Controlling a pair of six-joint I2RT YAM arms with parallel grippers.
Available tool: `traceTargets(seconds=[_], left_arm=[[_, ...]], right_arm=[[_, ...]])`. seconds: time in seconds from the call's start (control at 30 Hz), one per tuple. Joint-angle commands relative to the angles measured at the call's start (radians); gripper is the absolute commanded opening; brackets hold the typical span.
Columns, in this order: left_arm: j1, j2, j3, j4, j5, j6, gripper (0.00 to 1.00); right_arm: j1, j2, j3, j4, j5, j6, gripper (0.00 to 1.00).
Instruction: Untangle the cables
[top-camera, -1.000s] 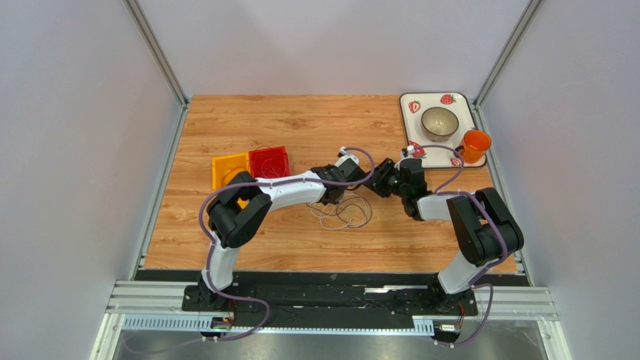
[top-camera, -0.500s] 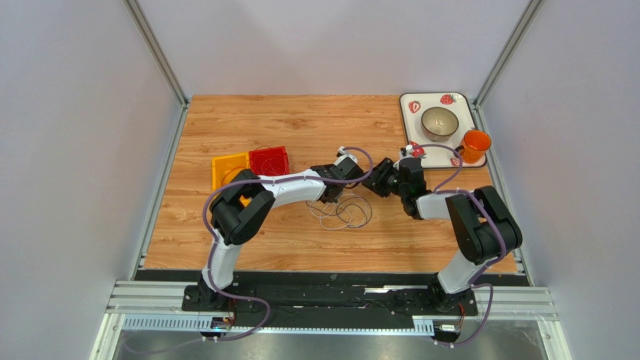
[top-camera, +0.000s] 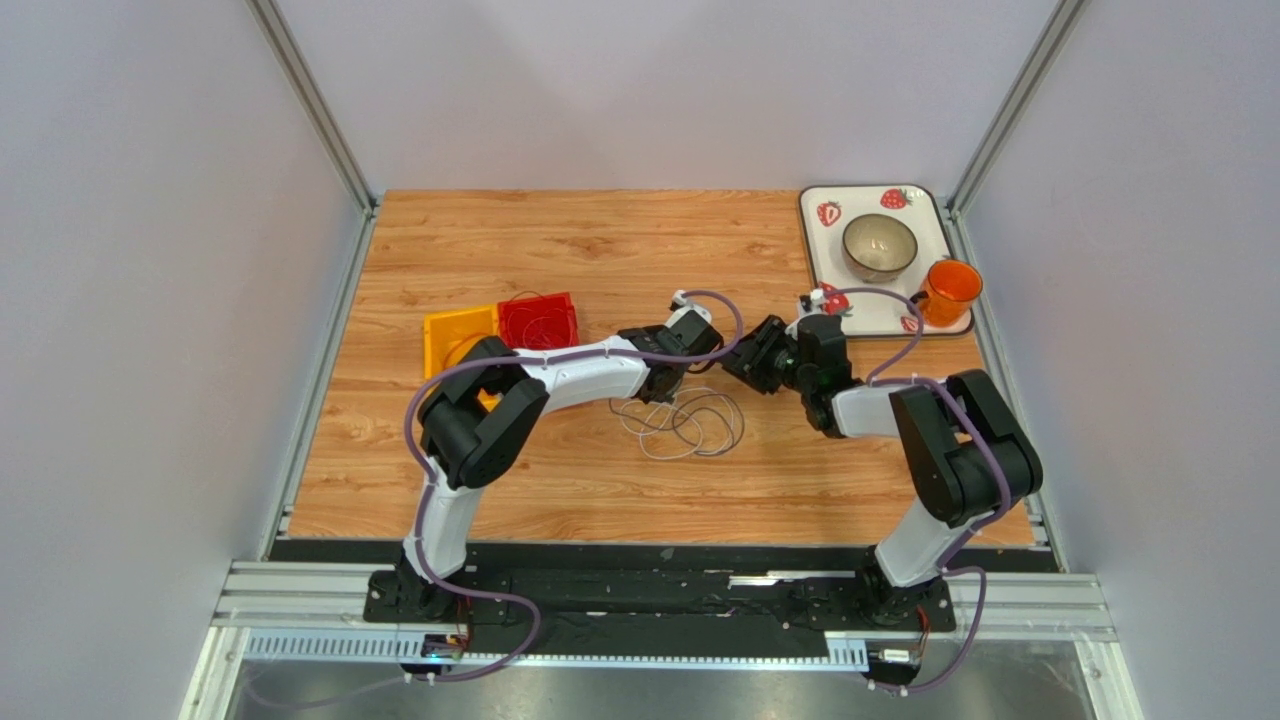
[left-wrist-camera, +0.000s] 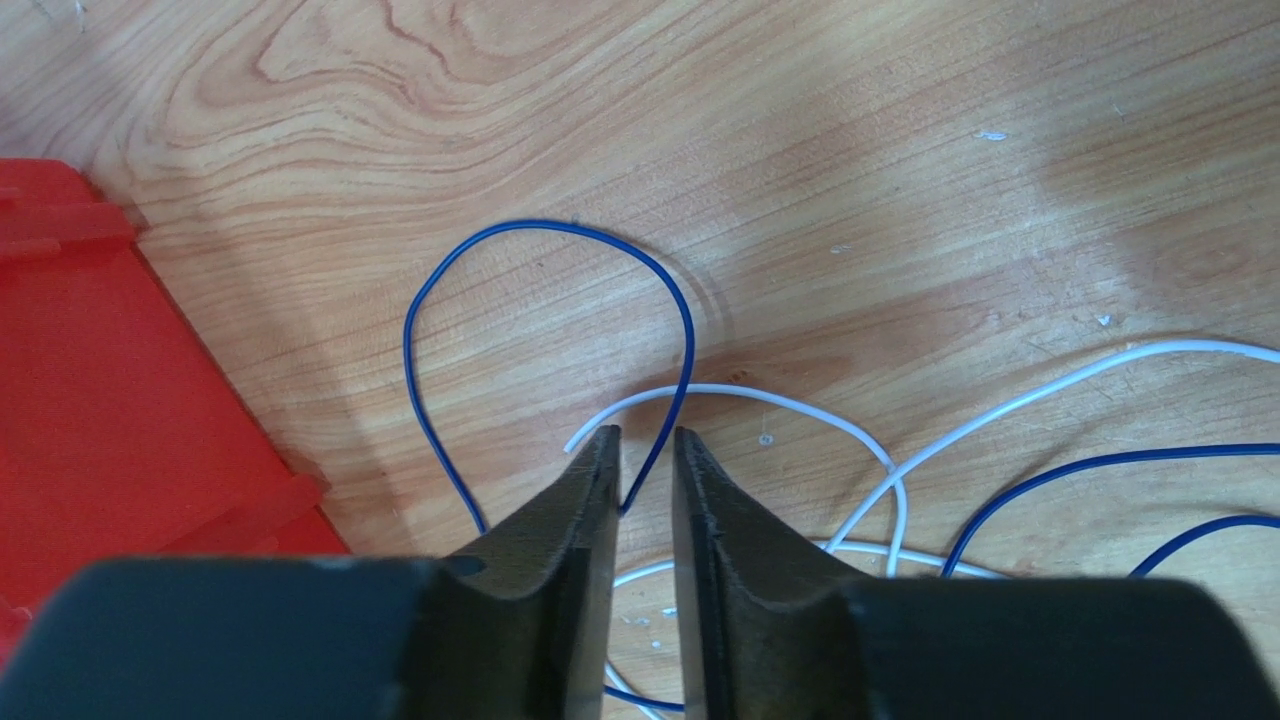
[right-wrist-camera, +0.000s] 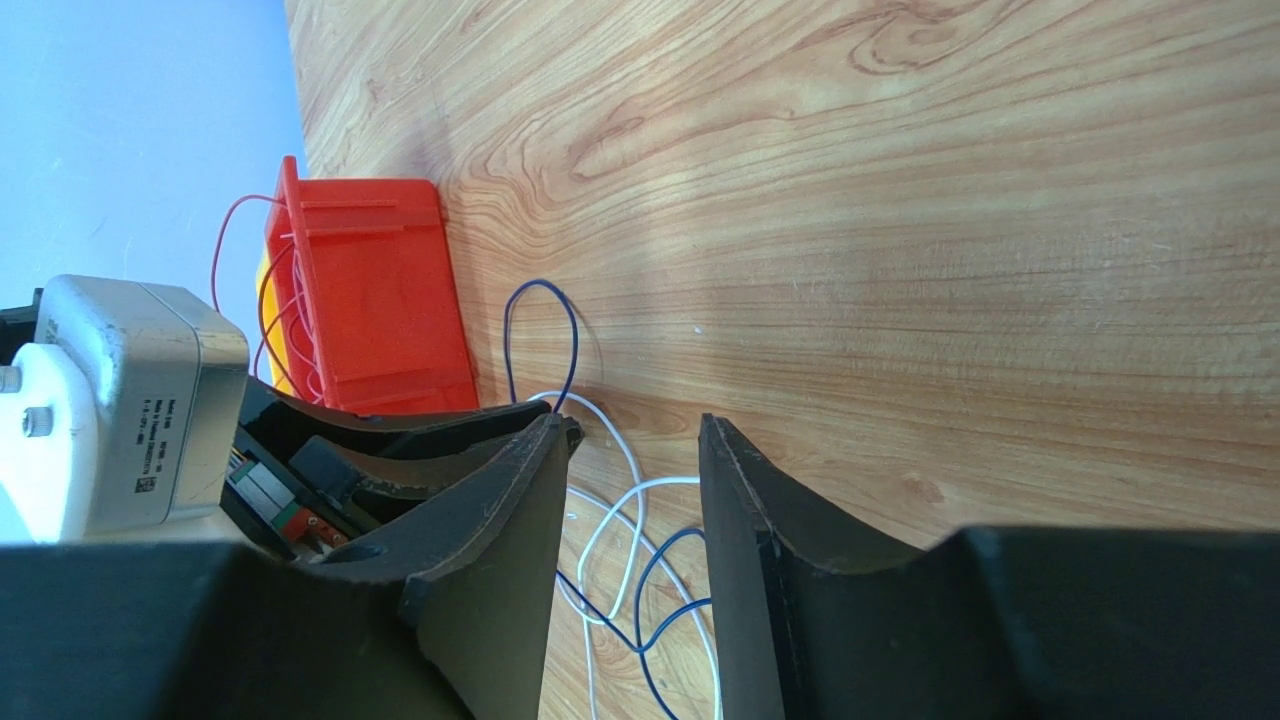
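The cables (top-camera: 691, 425) lie in a loose tangle of thin blue and white loops on the wooden table between the two arms. Seen from the left wrist, a blue cable (left-wrist-camera: 526, 227) arcs ahead of my left gripper (left-wrist-camera: 646, 443) and one run drops into the narrow gap between its jaws, against the left finger (left-wrist-camera: 579, 510). A white cable (left-wrist-camera: 781, 398) crosses just beyond the tips. The gap is wider than the wire. My right gripper (right-wrist-camera: 634, 428) hangs open above the blue (right-wrist-camera: 573, 338) and white (right-wrist-camera: 639, 480) loops, nothing between its fingers, facing the left gripper (top-camera: 657, 387).
A red bin (top-camera: 538, 321) holding thin red wires (right-wrist-camera: 226, 240) stands beside a yellow bin (top-camera: 455, 339), left of the tangle. At the back right a strawberry-print tray (top-camera: 824, 203) carries a grey-beige bowl (top-camera: 879, 245), with an orange cup (top-camera: 950, 285) at its edge.
My left jaws have narrowed around the blue cable's run. Both arms have barely shifted, and the tangle lies as before.
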Motion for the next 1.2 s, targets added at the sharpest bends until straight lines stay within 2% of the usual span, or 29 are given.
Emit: traceTargets(seconds=[0.0, 0.07, 0.1, 0.13, 0.27, 0.37, 0.57, 0.7, 0.8, 0.9, 1.07, 1.17], left_arm=[[0.001, -0.011, 0.026, 0.013, 0.001, -0.002, 0.24], [0.002, -0.008, 0.029, 0.013, -0.002, -0.002, 0.11], [0.002, -0.006, 0.035, 0.008, -0.008, 0.000, 0.02], [0.002, -0.006, 0.041, 0.007, -0.011, 0.000, 0.00], [0.002, -0.040, 0.107, -0.082, -0.062, 0.009, 0.00], [0.007, -0.129, 0.167, -0.156, -0.109, 0.033, 0.00], [0.014, -0.297, 0.379, -0.334, -0.140, 0.081, 0.00], [0.014, -0.414, 0.529, -0.409, -0.105, 0.087, 0.00], [0.013, -0.492, 0.603, -0.414, -0.011, 0.104, 0.00], [-0.009, -0.552, 0.653, -0.415, 0.000, 0.154, 0.00], [-0.019, -0.656, 0.621, -0.388, -0.063, 0.188, 0.00], [-0.019, -0.693, 0.528, -0.348, -0.063, 0.182, 0.00]], right_arm=[[-0.005, 0.002, 0.029, 0.048, -0.007, 0.006, 0.41], [-0.003, 0.004, 0.029, 0.048, -0.007, 0.005, 0.41], [-0.005, 0.004, 0.031, 0.048, -0.007, 0.006, 0.41], [-0.003, 0.006, 0.031, 0.048, -0.010, 0.006, 0.41], [-0.003, 0.004, 0.031, 0.053, -0.016, 0.002, 0.41], [-0.003, 0.012, 0.029, 0.077, -0.037, 0.002, 0.41], [0.000, 0.019, 0.029, 0.097, -0.059, 0.003, 0.42], [0.011, 0.018, 0.037, 0.100, -0.071, -0.009, 0.42], [0.027, 0.016, 0.046, 0.099, -0.077, -0.024, 0.42], [0.046, 0.024, 0.065, 0.088, -0.091, -0.043, 0.42], [0.070, 0.024, 0.054, 0.198, -0.171, -0.040, 0.45], [0.070, -0.002, 0.028, 0.270, -0.212, -0.030, 0.50]])
